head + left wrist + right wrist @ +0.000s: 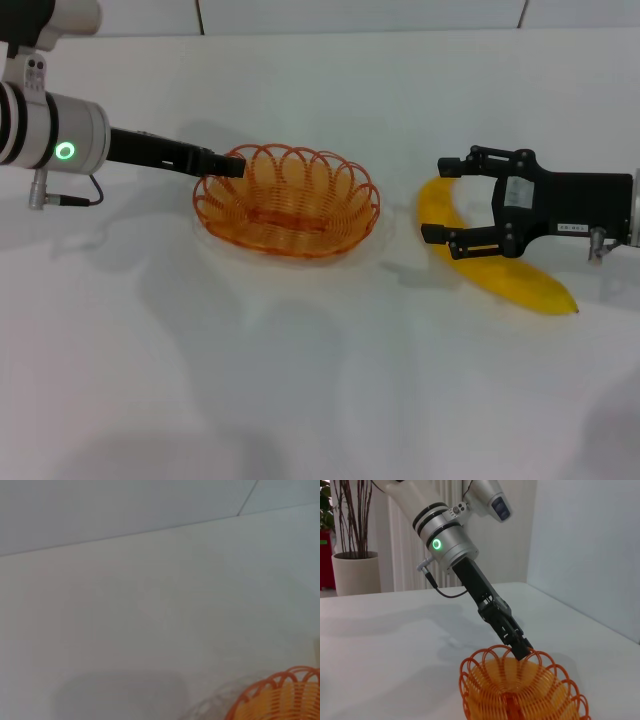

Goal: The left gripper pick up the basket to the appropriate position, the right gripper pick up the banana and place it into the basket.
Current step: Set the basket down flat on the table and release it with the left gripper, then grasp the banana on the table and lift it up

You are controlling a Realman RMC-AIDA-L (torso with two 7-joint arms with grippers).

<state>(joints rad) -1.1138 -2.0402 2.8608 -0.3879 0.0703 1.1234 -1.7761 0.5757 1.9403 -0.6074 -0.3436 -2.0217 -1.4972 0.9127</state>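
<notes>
The orange wire basket [290, 245] stands on the white table left of centre; it also shows in the left wrist view [280, 697] and the right wrist view [520, 690]. My left gripper [228, 166] reaches in from the left and is opening at the basket's left rim, as the right wrist view [521, 650] shows. The yellow banana [520, 280] lies on the table to the right of the basket. My right gripper [445, 200] is open, with its jaws astride the banana's far end and not closed on it.
The white table [300, 400] stretches out in front of the basket and banana. A back wall runs behind the table [125, 505]. A potted plant [352, 570] stands off the table beyond the left arm.
</notes>
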